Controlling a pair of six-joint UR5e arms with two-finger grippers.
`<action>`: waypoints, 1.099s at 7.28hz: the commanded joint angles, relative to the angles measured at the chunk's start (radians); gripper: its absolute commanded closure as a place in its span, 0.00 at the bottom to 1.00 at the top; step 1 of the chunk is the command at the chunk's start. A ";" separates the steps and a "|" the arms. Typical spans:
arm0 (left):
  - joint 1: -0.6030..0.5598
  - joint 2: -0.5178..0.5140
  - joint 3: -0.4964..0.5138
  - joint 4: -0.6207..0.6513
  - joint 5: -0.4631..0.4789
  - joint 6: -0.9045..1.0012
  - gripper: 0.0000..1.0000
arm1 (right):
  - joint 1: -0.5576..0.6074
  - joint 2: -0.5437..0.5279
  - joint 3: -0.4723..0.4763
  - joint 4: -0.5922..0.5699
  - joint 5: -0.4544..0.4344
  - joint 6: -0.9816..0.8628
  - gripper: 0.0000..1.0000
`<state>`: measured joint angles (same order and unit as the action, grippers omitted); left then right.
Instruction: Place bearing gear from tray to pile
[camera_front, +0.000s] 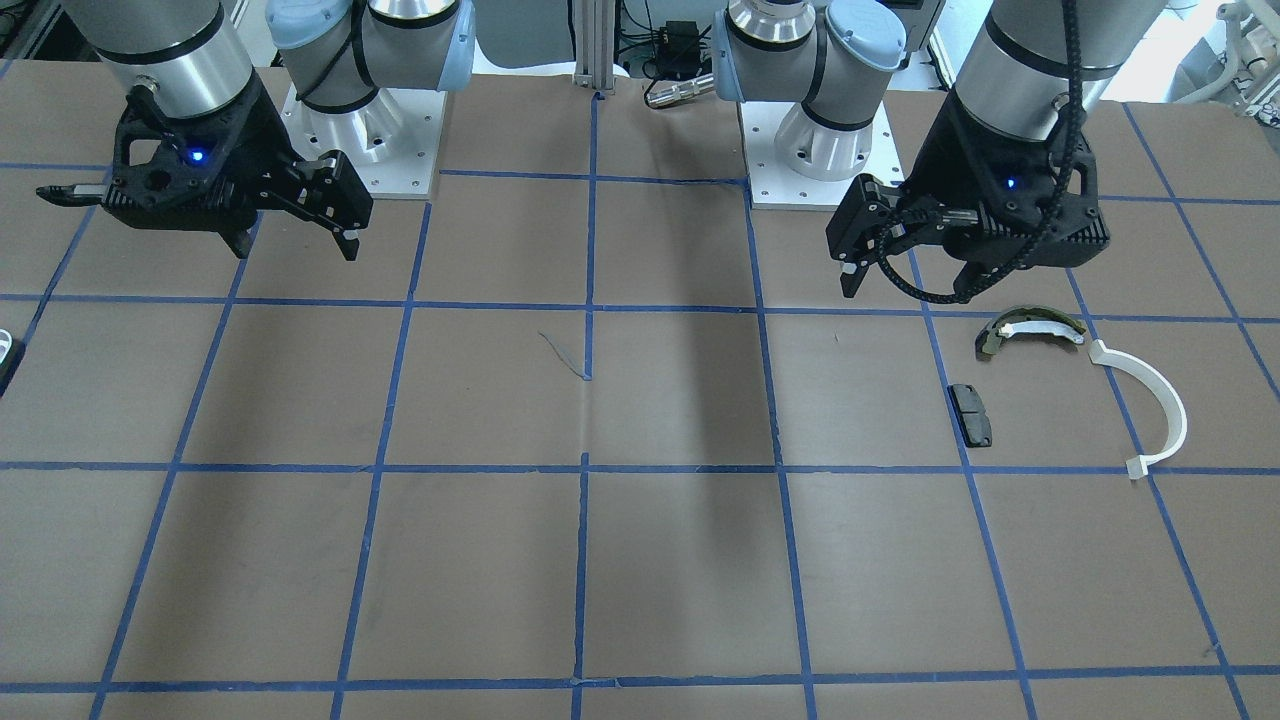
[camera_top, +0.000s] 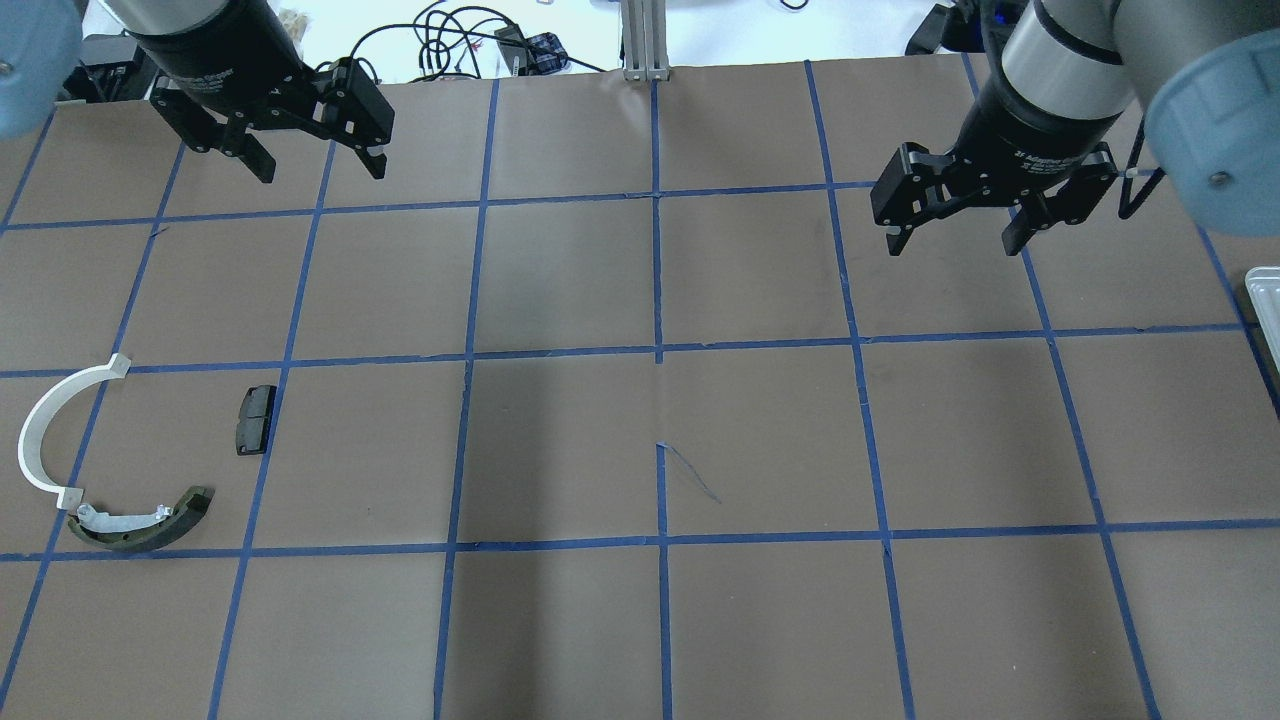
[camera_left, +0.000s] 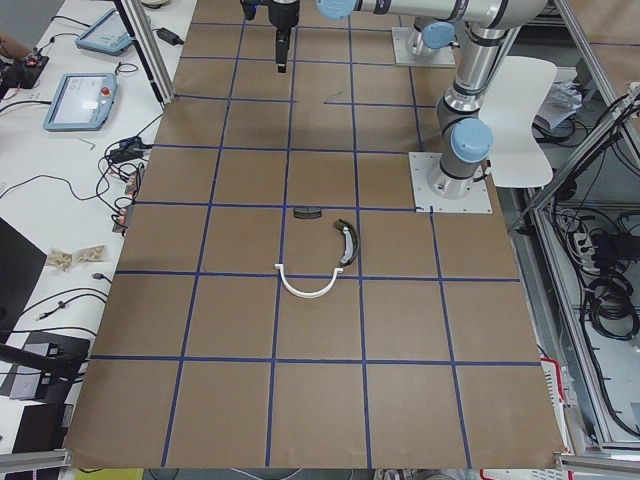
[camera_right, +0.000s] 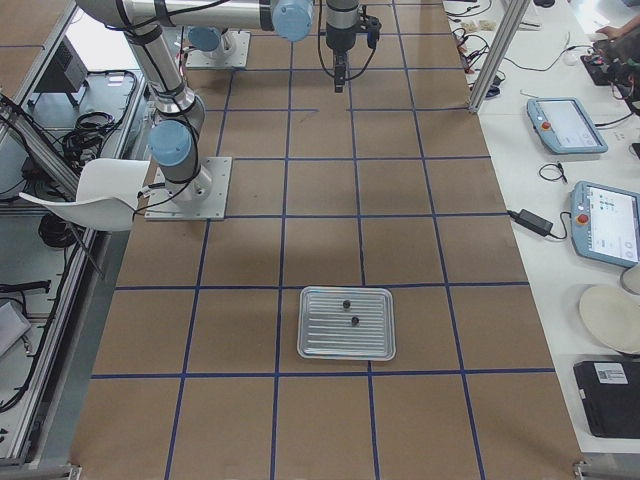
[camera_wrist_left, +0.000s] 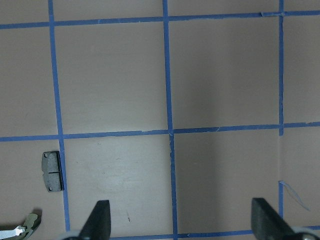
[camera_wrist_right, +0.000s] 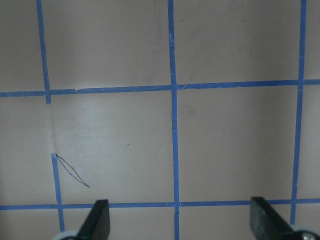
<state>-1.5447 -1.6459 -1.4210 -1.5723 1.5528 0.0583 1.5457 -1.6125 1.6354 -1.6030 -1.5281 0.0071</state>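
The table (camera_top: 760, 440) is covered in brown paper with a blue tape grid. At the robot's left lie an olive-green curved shoe (camera_top: 140, 527), a white half-ring (camera_top: 28, 435) just beside it and a black pad (camera_top: 254, 420) nearby. A ribbed metal tray (camera_right: 325, 340) lies at the right end.

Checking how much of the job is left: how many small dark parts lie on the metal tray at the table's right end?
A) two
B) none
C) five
A: the exterior right view shows two small dark parts lying apart from each other on the metal tray, and nothing else on it.
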 joint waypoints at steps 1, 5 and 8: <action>-0.002 -0.020 0.022 -0.009 0.006 -0.002 0.00 | 0.002 -0.001 0.000 0.000 0.008 0.004 0.00; -0.003 -0.006 0.001 -0.014 0.009 -0.017 0.00 | 0.004 0.002 0.018 0.012 0.009 0.005 0.00; -0.005 -0.006 0.001 -0.011 0.009 -0.015 0.00 | 0.002 0.002 0.017 0.015 -0.006 0.004 0.00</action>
<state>-1.5485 -1.6527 -1.4201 -1.5844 1.5615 0.0422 1.5491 -1.6115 1.6522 -1.5930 -1.5264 0.0113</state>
